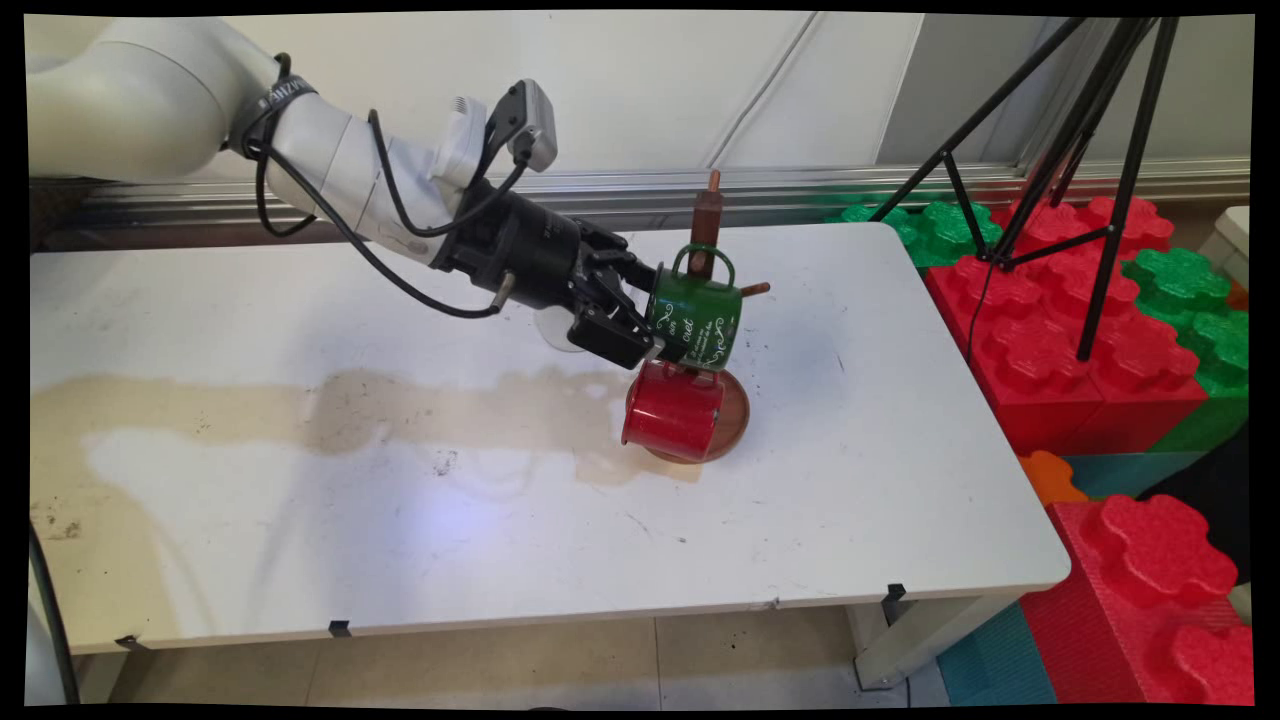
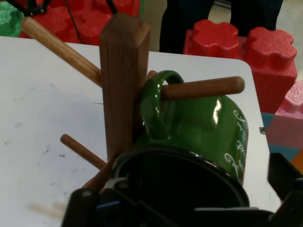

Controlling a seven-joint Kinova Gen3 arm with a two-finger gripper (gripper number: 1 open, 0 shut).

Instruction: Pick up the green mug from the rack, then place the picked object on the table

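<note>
A wooden mug tree [image 1: 706, 218] stands on a round brown base [image 1: 738, 412] at the table's middle right. A green mug [image 1: 697, 322] with white lettering lies on its side, its handle looped over a peg [image 2: 203, 88] beside the post [image 2: 122, 80]. Below it a red mug [image 1: 675, 410] hangs from the tree. My gripper [image 1: 652, 315] reaches in from the left, open, with one finger on each side of the green mug's rim. In the hand view the mug's dark mouth [image 2: 180, 184] faces me and a thin gap shows by the right finger [image 2: 284, 177].
My arm's brownish shadow [image 1: 350, 400] runs across the white table [image 1: 850, 500]. A black tripod [image 1: 1095, 160] stands off the table's right edge among large red blocks [image 1: 1060, 330] and green blocks [image 1: 1180, 280]. Bare pegs [image 2: 57, 47] stick out of the post.
</note>
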